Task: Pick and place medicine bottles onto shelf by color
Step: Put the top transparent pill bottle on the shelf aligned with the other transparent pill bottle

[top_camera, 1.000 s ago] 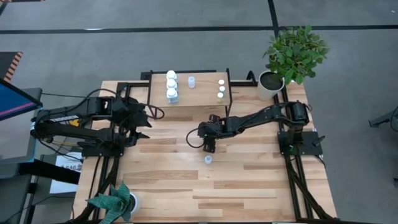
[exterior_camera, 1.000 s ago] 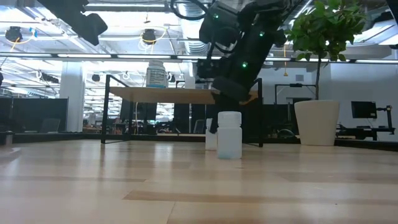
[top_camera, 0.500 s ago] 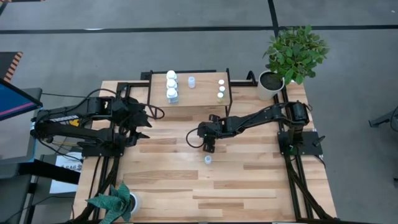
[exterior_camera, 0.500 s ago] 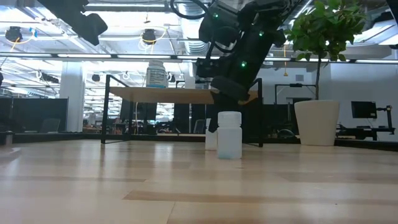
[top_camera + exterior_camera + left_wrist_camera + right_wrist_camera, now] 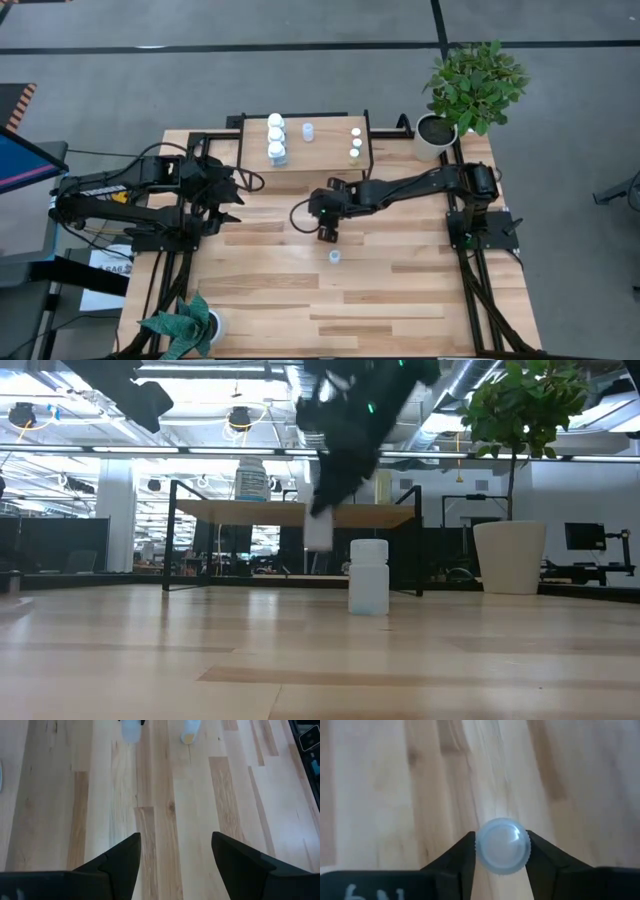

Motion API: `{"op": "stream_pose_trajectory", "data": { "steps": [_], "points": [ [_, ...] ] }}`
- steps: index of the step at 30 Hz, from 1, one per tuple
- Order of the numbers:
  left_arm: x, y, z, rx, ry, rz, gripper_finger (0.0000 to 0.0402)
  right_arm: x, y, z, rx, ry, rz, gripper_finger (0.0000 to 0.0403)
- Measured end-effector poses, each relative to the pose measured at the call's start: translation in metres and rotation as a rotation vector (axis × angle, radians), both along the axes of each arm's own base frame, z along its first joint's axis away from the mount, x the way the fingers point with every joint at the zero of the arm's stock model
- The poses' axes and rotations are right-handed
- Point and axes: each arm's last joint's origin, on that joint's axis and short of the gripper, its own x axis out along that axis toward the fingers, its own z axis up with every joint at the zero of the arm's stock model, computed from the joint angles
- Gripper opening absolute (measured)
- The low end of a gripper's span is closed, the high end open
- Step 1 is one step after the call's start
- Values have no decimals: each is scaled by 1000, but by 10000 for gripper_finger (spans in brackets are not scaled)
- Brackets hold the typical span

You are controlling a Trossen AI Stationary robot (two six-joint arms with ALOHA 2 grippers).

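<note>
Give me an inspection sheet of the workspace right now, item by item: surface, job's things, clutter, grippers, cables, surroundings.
Surface: light wooden table.
Job's things: shelf at the far edge carries three white bottles, one pale-blue bottle and tiny bottles. One pale-blue bottle on the table; another, the held bottle, is lifted clear of the table.
Clutter: two potted plants, far right corner and near left corner.
Grippers: right gripper shut on the held bottle; left gripper open, waiting at left.
Cables: black loop beside the right arm.
Surroundings: grey floor; monitor at left.
</note>
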Motion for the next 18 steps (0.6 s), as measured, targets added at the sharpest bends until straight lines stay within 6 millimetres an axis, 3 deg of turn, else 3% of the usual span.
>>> {"op": "stream_pose_trajectory", "data": {
  "steps": [4, 10, 14, 18],
  "points": [
    [0, 0, 0, 0, 0, 0, 228, 10, -4, 40, -53, -46, 69, 153],
    [0, 0, 0, 0, 0, 0, 228, 17, -28, 94, -148, -145, 107, 142],
    [0, 0, 0, 0, 0, 0, 228, 16, -54, 114, -187, -190, 73, 150],
    [0, 0, 0, 2, 0, -2, 228, 10, -87, 118, -198, -191, 0, 148]
  ]
}}
